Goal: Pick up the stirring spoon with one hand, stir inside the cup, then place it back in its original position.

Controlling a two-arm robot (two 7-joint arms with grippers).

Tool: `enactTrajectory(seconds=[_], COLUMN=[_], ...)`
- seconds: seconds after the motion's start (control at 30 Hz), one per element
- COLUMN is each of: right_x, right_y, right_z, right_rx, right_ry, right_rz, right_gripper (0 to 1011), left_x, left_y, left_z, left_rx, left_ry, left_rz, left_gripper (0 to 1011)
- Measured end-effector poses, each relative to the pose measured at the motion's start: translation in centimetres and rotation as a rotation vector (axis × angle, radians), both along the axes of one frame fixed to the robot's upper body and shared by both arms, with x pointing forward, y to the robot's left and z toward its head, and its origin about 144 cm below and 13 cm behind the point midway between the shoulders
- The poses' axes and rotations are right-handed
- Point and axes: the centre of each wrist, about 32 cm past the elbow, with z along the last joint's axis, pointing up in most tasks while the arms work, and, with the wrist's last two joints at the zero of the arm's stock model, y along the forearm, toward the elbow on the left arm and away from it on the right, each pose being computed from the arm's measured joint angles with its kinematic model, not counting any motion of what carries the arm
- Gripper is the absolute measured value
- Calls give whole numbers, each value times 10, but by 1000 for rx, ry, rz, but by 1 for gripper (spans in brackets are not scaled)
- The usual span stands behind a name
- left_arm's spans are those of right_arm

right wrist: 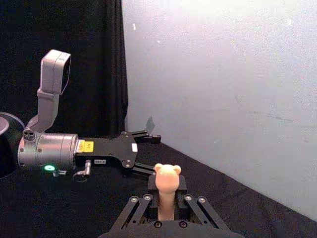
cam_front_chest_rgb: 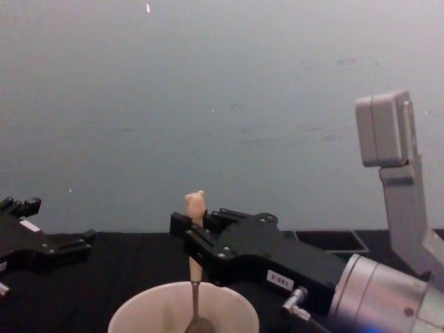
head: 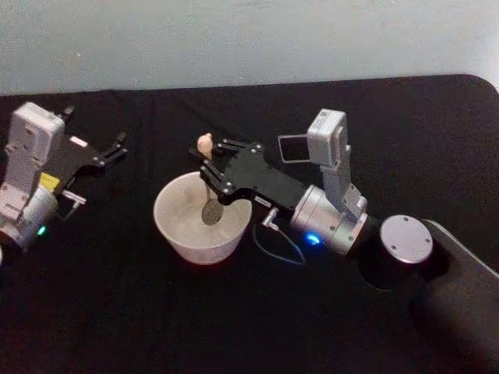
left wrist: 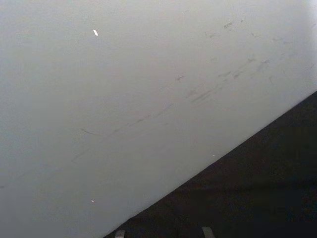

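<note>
While right jaws clamp stirring spoon (right wrist: 166,191), its bowl sits inside cup (head: 187,241)

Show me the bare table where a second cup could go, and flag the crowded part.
Bare black table lies in front of the cup, toward the robot, and between the cup and the open left hand. Crowded: over the cup, where the right hand grips the stirring spoon, and rightward under its arm.
</note>
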Motion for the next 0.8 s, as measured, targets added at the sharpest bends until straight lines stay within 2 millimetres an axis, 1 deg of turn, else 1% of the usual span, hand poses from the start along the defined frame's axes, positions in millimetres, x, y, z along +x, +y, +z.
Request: enactTrajectory(seconds=[0.4,0.57,0.8], right_x=[-2,-5,-10], right_y=[-4,-7,-12], right_z=[4,13,31], right_rx=[5,11,29], right_ry=[-6,-22,-60], right_rz=[-10,-12,-6], right_gripper=[215,214,214], left_x=[0,0,0], left_y=[0,0,0], left_z=[0,0,0], left_rx=[0,0,0], left_ry=[0,0,0], left_rz=[0,0,0], left_gripper=[1001,1001,1001])
